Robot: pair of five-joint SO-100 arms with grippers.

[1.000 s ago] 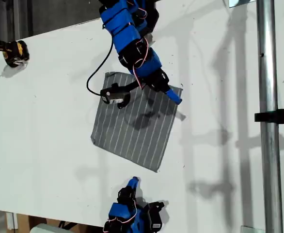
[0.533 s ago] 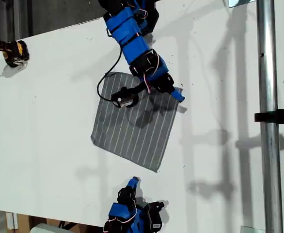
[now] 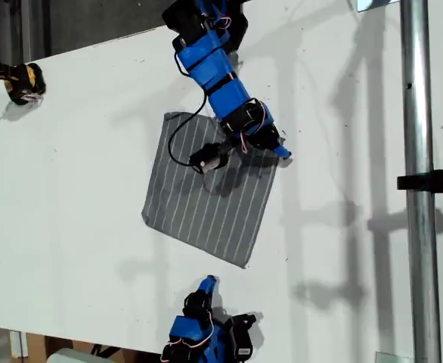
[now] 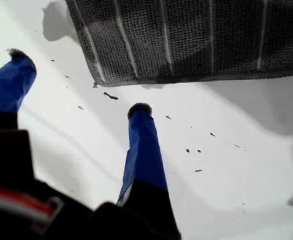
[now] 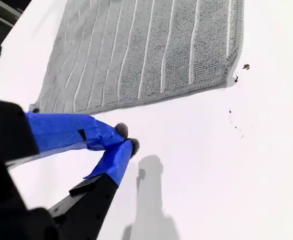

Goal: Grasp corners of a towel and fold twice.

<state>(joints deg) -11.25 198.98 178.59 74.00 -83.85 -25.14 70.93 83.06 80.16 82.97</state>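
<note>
The grey white-striped towel [image 3: 206, 193] lies flat on the white table. In the exterior view my first gripper [image 3: 278, 147] reaches down from the top and hangs at the towel's upper right corner [image 3: 282, 139]. The first wrist view shows my first gripper [image 4: 79, 87] open, its blue fingertips [image 4: 139, 111] just short of a towel corner [image 4: 95, 80] with nothing between them. My second gripper [image 3: 206, 284] sits near the table's front edge, shut and empty, a little short of the towel's lowest corner [image 3: 244, 265]. In the second wrist view my second gripper [image 5: 125, 139] points at the towel [image 5: 146, 50].
A yellow and black object [image 3: 25, 82] sits at the exterior view's upper left. A metal pole [image 3: 418, 189] with a black clamp [image 3: 437, 181] runs down the exterior view's right. Small dark specks [image 4: 196, 150] dot the table.
The first arm has swung toward the exterior view's right, carrying its wrist camera across the towel and bringing the gripper to the upper right corner. The second arm and the towel have not moved.
</note>
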